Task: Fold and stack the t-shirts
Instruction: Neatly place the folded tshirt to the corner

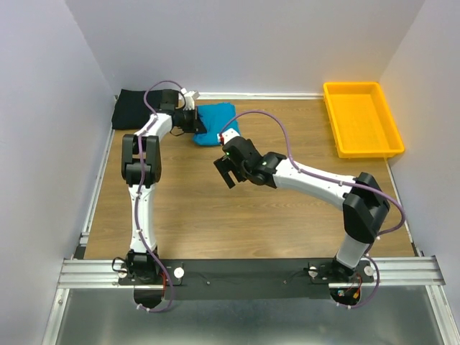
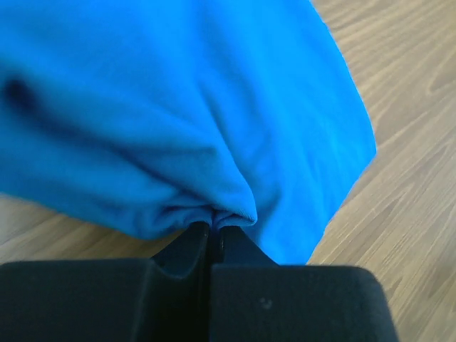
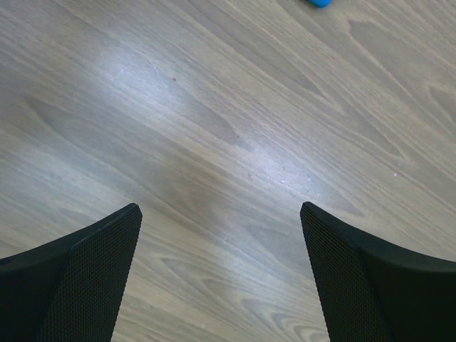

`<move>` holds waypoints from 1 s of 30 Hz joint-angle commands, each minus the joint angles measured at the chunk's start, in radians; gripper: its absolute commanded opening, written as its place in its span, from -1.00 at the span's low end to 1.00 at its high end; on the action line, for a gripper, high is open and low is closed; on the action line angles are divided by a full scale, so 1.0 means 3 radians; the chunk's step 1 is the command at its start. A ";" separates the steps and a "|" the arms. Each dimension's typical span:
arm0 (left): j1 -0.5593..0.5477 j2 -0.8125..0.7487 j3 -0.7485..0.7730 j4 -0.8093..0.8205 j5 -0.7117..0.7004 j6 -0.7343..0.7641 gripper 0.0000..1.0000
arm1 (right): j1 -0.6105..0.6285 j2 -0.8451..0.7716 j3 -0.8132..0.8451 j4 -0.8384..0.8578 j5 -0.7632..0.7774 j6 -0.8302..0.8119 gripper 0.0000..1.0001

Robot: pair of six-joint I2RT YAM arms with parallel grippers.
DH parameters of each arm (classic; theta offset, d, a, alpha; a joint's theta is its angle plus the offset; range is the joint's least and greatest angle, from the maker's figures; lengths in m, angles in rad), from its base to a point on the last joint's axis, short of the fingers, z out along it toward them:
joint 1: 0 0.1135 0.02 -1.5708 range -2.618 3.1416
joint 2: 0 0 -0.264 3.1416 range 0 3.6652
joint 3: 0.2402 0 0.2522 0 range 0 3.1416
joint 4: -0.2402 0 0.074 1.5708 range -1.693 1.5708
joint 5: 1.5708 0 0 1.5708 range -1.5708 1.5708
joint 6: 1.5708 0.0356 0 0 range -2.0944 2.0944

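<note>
The teal-blue t-shirt [image 1: 215, 122] lies bunched and folded at the back of the table, left of centre. My left gripper [image 1: 195, 123] is shut on its near-left edge; in the left wrist view the cloth [image 2: 178, 107] is pinched between the closed fingers [image 2: 187, 246]. The black t-shirt [image 1: 136, 109] lies folded in the far left corner, behind the left arm. My right gripper [image 1: 228, 171] is open and empty over bare wood at mid-table, jaws wide apart in the right wrist view [image 3: 221, 235]. A speck of the teal shirt [image 3: 318, 3] shows at that view's top edge.
A rigid yellow plastic tray [image 1: 361, 118] stands at the back right. White walls enclose the table on three sides. A metal rail [image 1: 244, 269] runs along the near edge with both arm bases.
</note>
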 commanded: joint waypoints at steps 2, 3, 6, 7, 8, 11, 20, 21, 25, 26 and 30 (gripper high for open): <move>0.0237 0.0027 0.0154 -0.0549 -0.0534 -0.0136 -1.00 | -0.0025 0.0134 0.0184 -0.0042 0.0052 -0.0141 0.98; 0.0237 0.0067 0.0286 -0.0671 -0.0622 -0.0136 -1.00 | -0.0030 0.0149 0.0189 -0.0047 0.0047 -0.0147 0.98; 0.0334 0.0276 0.0761 -0.1038 -0.0980 -0.0009 -1.00 | -0.0040 0.0159 0.0195 -0.0047 0.0052 -0.0177 0.97; 0.0339 0.0348 0.0905 -0.1146 -0.1092 0.0043 -1.00 | -0.0035 0.0164 0.0195 -0.0052 0.0057 -0.0182 0.98; 0.0339 0.0470 0.1048 -0.1243 -0.1341 0.0149 -1.00 | -0.0035 0.0159 0.0195 -0.0047 0.0062 -0.0193 0.98; 0.0349 0.0533 0.1315 -0.1326 -0.1751 0.0268 -1.00 | -0.0046 0.0154 0.0195 -0.0062 0.0067 -0.0213 0.98; 0.0350 0.0170 0.0943 -0.0514 -0.2524 0.0544 -1.00 | -0.0051 0.0302 0.0388 -0.0159 0.0103 -0.0295 0.98; 0.0350 0.0150 0.0942 -0.0442 -0.2571 0.0595 -1.00 | -0.0056 0.0313 0.0414 -0.0169 0.0103 -0.0300 0.98; 0.0349 0.0144 0.1070 -0.0176 -0.2750 0.0876 -1.00 | -0.0056 0.0374 0.0501 -0.0205 0.0123 -0.0321 0.98; 0.0344 0.0165 0.1141 -0.0171 -0.2785 0.0978 -1.00 | -0.0056 0.0384 0.0522 -0.0221 0.0118 -0.0321 0.98; 0.0304 0.0094 0.1245 -0.0018 -0.2801 0.1173 -1.00 | -0.0056 0.0410 0.0558 -0.0267 0.0133 -0.0305 0.98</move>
